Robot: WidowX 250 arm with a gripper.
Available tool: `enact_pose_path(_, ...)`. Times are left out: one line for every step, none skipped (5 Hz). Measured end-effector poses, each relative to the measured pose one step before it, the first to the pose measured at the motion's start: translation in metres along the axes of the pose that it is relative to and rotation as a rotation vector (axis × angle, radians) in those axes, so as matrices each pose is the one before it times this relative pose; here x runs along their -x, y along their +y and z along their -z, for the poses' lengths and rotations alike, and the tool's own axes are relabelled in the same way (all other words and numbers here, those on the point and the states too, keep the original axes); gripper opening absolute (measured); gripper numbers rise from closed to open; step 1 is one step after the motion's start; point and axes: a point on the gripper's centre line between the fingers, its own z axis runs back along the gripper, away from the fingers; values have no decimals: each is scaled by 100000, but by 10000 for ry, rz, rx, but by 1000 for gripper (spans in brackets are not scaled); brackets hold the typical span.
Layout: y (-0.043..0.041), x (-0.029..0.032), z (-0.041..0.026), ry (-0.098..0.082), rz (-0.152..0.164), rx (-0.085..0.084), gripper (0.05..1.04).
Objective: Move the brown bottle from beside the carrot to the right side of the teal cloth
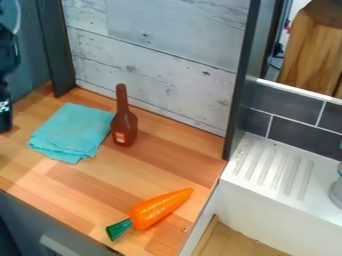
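Your gripper (5,116) hangs at the left edge of the camera view, partly cut off by that edge, and you cannot tell from here whether it is wide or narrow, or whether something is in its grasp. Nearest to it lies the turquoise cloth (72,131), already folded into a layered, slightly uneven pad, flat on the counter (80,185), with the gripper apart from it. Just beside the cloth's right side you have the brown bottle (125,122), upright on its base with its neck pointing up; whether the two touch, you cannot tell. Farther out, toward the front, the orange toy carrot (159,209) lies on its side, its green top toward the front edge and its tapered tip slanting away toward the back and right. As for how far along things are, you have all three resting on the wood, none of them in the gripper; the cloth is folded and the bottle stands, and what is left to do cannot be judged from this alone. Behind them you see the pale board wall (160,75), and past the dark upright panel (242,80) on the right, the white sink (270,167) with its ridged top, below dark tiles (284,104).
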Motion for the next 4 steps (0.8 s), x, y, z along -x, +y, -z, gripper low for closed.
enact_pose_path(1216,1240,-159,-220,131,-244,1003)
enact_pose_path(-430,-894,412,164,-211,-547,1003)
enact_pose_path(-188,-249,-82,-9,64,-38,1003)
enact_pose_path(16,16,0,10,6,-10,1003)
